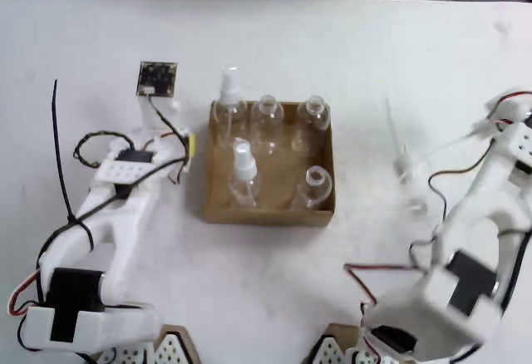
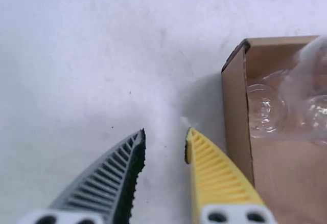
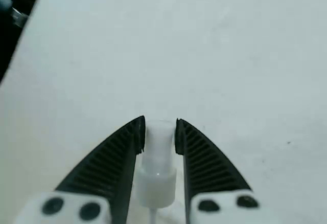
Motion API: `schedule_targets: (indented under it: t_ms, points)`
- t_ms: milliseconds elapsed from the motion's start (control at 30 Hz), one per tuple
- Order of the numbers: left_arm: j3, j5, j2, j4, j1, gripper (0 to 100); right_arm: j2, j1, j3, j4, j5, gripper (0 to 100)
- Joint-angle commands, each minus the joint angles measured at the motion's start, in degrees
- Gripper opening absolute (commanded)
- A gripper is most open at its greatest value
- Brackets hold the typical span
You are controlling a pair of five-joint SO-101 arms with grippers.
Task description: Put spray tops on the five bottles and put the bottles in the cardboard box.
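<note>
A: Right gripper [image 3: 159, 127] clamps a white plastic spray top [image 3: 157, 175], well apart from the brown cardboard box [image 1: 270, 213].
B: Left gripper [image 2: 164, 138] gapes just beside it. Lower that top plumb into an uncapped clear bottle [image 1: 314, 185].

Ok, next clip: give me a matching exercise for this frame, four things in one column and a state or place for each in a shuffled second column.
Things:
1. left gripper
2. right gripper
3. cardboard box
4. front-right bottle

States:
A. jaws shut on a spray top
B. brown, open at the top
C. jaws open, just beside the box's wall
D. bare neck, no top fitted

Pairs: 1-C, 2-A, 3-B, 4-D
</note>
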Motion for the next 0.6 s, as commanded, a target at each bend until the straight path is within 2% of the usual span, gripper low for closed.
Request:
schedule_targets:
  t_ms: [0,133,267,567]
  points:
    - [-0.6,-0.6,-1.2,-0.4,0.4,12,-19.6,-2.8,-2.4,-0.2,8.3,1.6]
    - [-0.5,-0.6,-1.2,-0.4,0.4,12,-32.7,-9.3,-2.4,-0.2,14.4,1.6]
    - [-0.5,-0.6,-1.2,-0.4,0.4,12,-42.1,-18.9,-1.9,-0.7,18.1,1.6]
    - [-0.4,-0.6,-1.2,-0.4,0.4,12,-44.8,-42.1,2.9,-1.0,18.6,1.6]
